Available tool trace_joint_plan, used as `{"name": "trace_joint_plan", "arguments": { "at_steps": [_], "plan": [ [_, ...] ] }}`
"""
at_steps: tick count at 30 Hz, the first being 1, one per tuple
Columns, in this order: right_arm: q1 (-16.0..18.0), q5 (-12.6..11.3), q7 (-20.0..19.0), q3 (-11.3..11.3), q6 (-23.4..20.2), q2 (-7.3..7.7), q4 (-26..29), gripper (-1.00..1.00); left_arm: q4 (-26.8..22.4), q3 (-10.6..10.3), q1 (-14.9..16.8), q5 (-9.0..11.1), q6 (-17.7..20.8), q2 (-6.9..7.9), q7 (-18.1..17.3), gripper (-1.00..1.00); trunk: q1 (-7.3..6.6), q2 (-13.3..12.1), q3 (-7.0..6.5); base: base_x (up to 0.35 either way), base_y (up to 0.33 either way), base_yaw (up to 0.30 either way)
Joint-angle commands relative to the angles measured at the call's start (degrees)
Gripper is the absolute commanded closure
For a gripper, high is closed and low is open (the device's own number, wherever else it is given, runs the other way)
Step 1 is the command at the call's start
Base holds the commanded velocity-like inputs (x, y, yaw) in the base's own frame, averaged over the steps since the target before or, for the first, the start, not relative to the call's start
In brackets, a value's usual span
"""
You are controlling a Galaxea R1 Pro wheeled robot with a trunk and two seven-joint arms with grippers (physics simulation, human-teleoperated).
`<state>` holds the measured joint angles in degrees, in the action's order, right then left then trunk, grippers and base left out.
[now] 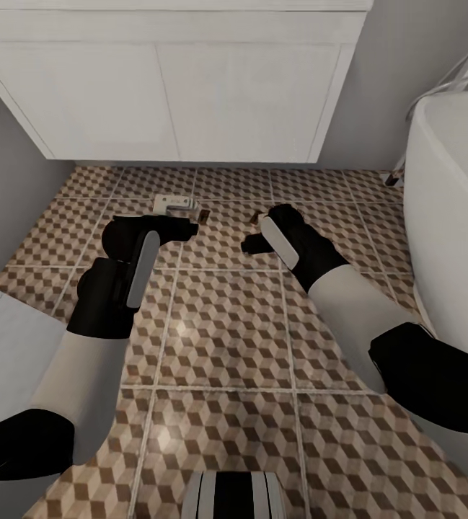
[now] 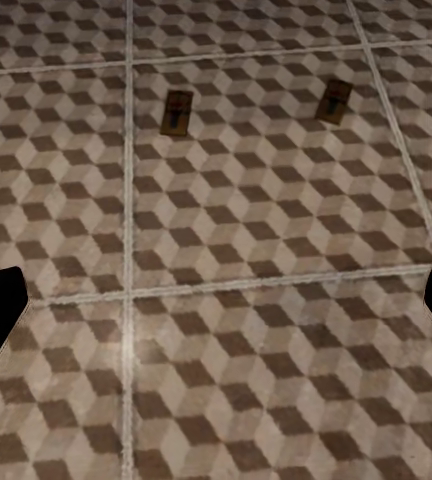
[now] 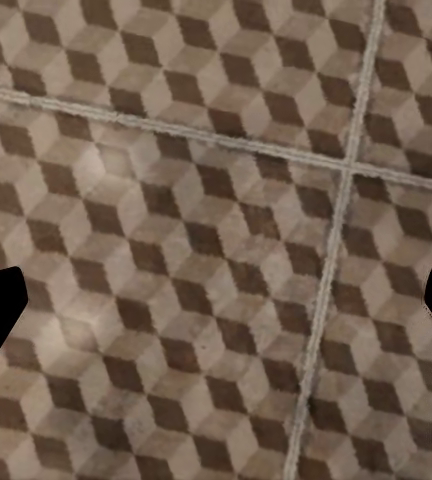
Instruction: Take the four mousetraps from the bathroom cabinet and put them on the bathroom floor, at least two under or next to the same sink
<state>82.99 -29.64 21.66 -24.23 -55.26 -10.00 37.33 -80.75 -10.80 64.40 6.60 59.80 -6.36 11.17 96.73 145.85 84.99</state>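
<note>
You are hanging the left end effector [image 1: 163,225] low over the bathroom floor [image 1: 226,324], fingers spread wide with nothing between them. At its 12 o'clock in the head view, a pale part of the end effector itself is showing near the white vanity [image 1: 169,94], with a mousetrap [image 1: 204,213] just beside it. The left wrist view is showing two mousetraps [image 2: 179,111] lying flat on the tiles, apart from each other, probably placed there to count as next to the sink. Your right end effector [image 1: 259,234] is also hovering spread and empty, at 9 o'clock of the white tub [image 1: 453,238].
</note>
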Motion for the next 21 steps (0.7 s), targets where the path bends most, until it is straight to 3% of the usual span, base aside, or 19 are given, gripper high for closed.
{"name": "trace_joint_plan", "arguments": {
  "at_steps": [1,21],
  "plan": [
    [-0.1,-0.53,0.55,-0.11,-0.11,0.0,0.09,-1.0,-0.05,-0.05,0.01,0.61,0.2,0.01,0.59,-1.0,-0.03,0.0,-0.27,0.0,0.0,0.0],
    [-3.3,-0.26,0.58,0.17,-0.03,0.0,1.12,-1.0,-0.15,-0.09,-2.73,0.68,0.2,-0.02,0.59,-1.0,-0.54,-0.27,-6.49,0.0,0.0,0.0]
  ]
}}
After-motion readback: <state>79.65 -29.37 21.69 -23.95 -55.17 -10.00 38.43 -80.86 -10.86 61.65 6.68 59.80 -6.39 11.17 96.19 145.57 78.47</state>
